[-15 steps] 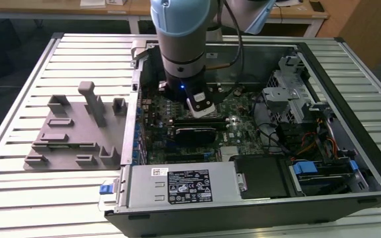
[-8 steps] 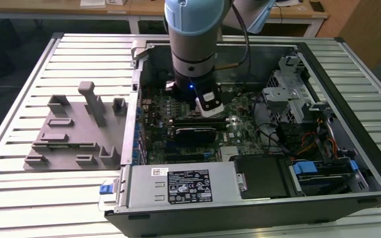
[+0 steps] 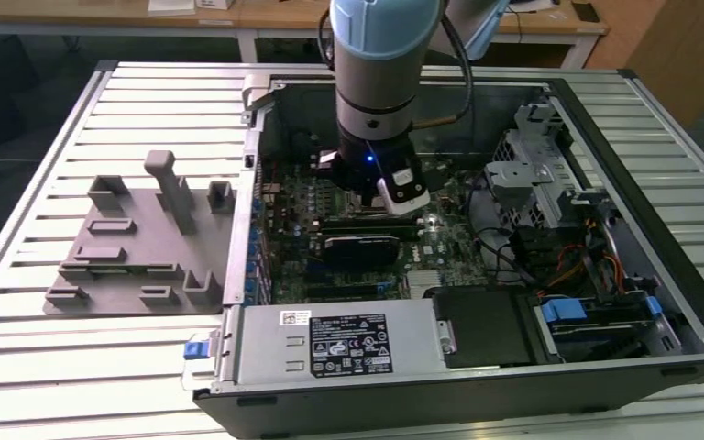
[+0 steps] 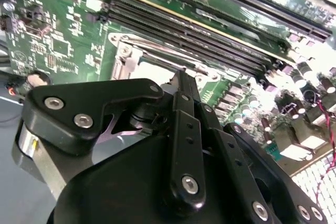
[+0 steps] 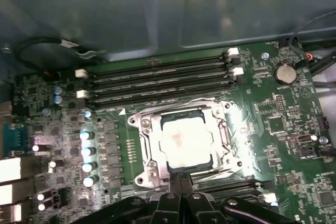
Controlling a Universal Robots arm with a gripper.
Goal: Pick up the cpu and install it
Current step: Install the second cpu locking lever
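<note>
One cpu (image 5: 186,142), and in the first wrist view it lies flat inside the one metal socket frame (image 5: 143,140), silver top up, on the green motherboard (image 5: 294,129). My fingers (image 5: 176,187) are pressed together tip to tip just beside the cpu's near edge, and I see nothing clamped between them.

Four long memory slots (image 5: 157,80) run side by side along the far side of the socket. There is one round coin battery (image 5: 285,72) off at the board's corner, and a row of silver capacitors (image 5: 86,150) next to the frame.

In the second wrist view my black finger links (image 4: 185,124) and their silver screws block most of the socket frame (image 4: 123,51), so I cannot make out the cpu there.

The exterior view gives me the surroundings. My arm (image 3: 377,73) reaches down into one open computer case (image 3: 645,128) on the slatted metal surface (image 3: 34,367). One grey moulded fixture (image 3: 132,247) sits toward the exterior view's left edge of the surface. Two printed labels are on the power supply (image 3: 267,348).
</note>
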